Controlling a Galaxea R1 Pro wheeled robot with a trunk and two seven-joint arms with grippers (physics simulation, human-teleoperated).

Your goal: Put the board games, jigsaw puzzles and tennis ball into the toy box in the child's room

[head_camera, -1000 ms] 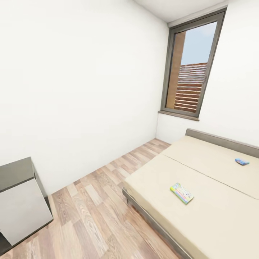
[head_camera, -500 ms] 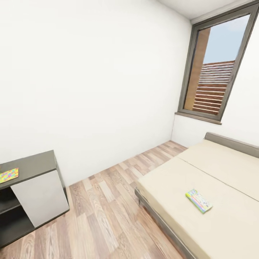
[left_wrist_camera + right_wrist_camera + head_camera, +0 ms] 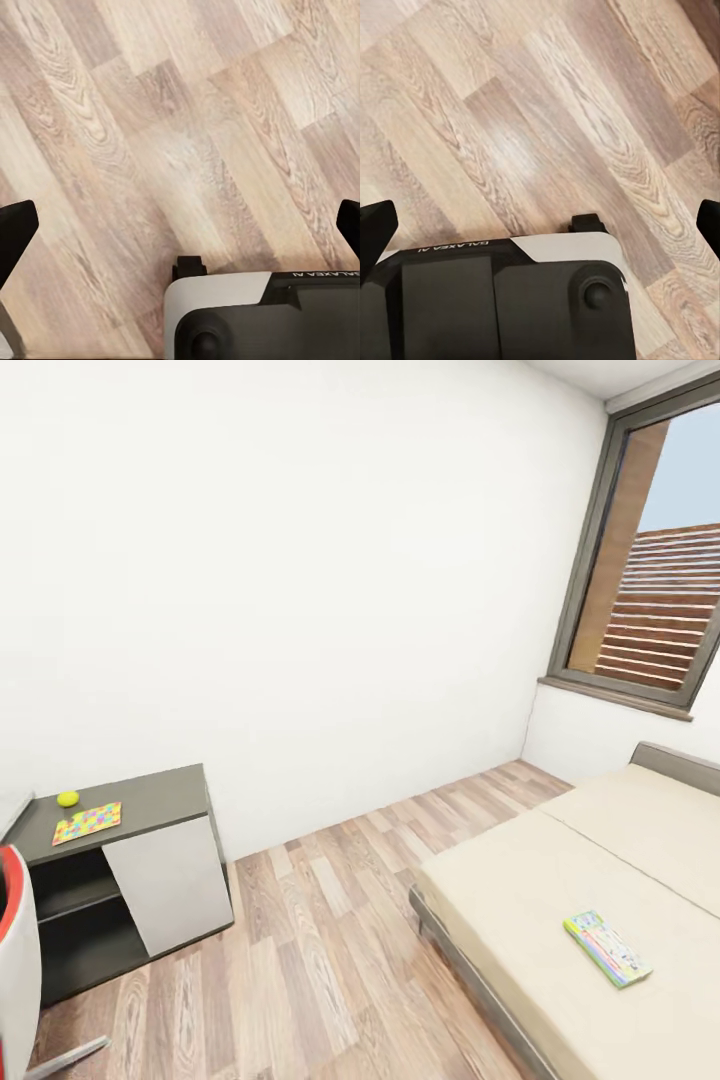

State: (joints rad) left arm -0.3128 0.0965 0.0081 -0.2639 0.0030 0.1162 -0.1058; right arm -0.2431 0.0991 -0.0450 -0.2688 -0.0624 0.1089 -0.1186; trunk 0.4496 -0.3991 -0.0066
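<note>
Pale wood-plank floor [image 3: 320, 950], plain white wall [image 3: 280, 580], tall grey-framed window [image 3: 650, 590] above the bed's head, red-and-white chair edge [image 3: 15, 950] beside the worktop.

Head cam: high, tilted down, wide-angle, looking across the room. White wall [image 3: 300, 560] at 12 o'clock, dark grey end section of the table [image 3: 120, 815] at 9, beige-mattress bed [image 3: 580, 920] at 4, grey-framed window [image 3: 650, 590] at 2.

Both wrist cams: pointed straight down, close over the wood-plank floor [image 3: 320, 950]. Each has the robot's white and black base [image 3: 262, 315] at 6 o'clock.

Shared: only the plank floor [image 3: 547, 135].
</note>
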